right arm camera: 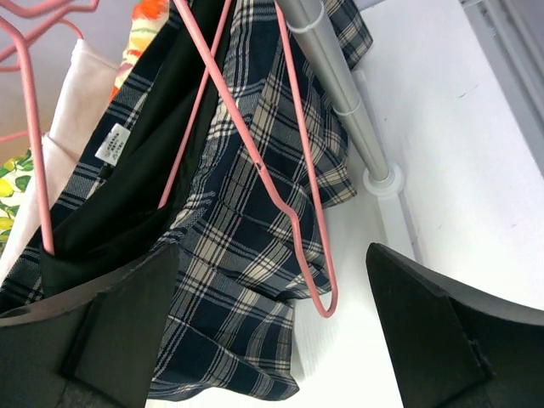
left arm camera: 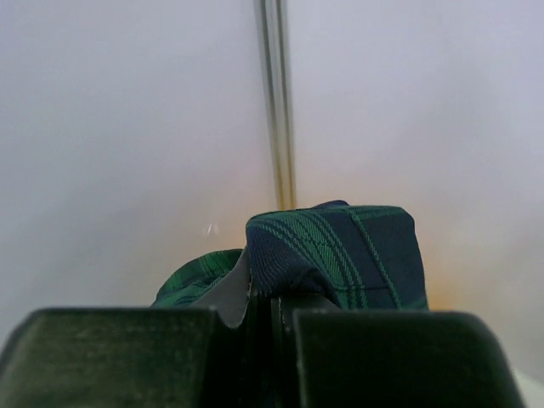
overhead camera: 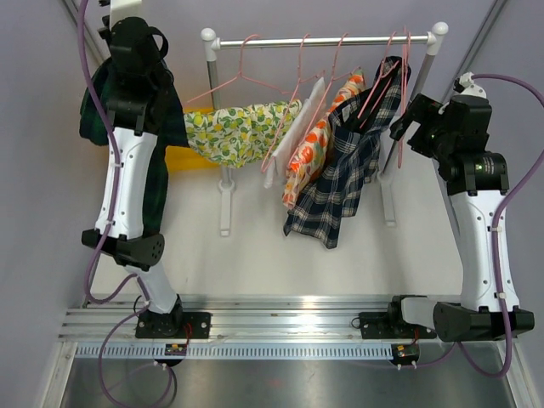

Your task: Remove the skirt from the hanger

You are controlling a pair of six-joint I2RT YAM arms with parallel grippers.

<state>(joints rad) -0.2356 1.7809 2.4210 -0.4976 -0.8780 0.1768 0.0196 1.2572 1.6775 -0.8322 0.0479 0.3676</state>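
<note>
While clamping left jaws on green skirt [left arm camera: 348, 251], holds right jaws wide apart near plaid skirt [right arm camera: 238, 255] hanging on hanger [right arm camera: 257, 159].

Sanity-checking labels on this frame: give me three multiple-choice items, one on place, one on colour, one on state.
1. Where is the green plaid skirt? A) in a drawer B) in the left tool C) in a basket
2. Colour of the hangers? A) pink B) white C) black
3. The right tool is: A) shut empty B) wide open C) shut on a hanger

Answers: B, the cloth is pinched between the closed fingers in the left wrist view; A, every wire hanger in view is pink; B, its fingers stand far apart and hold nothing.
</note>
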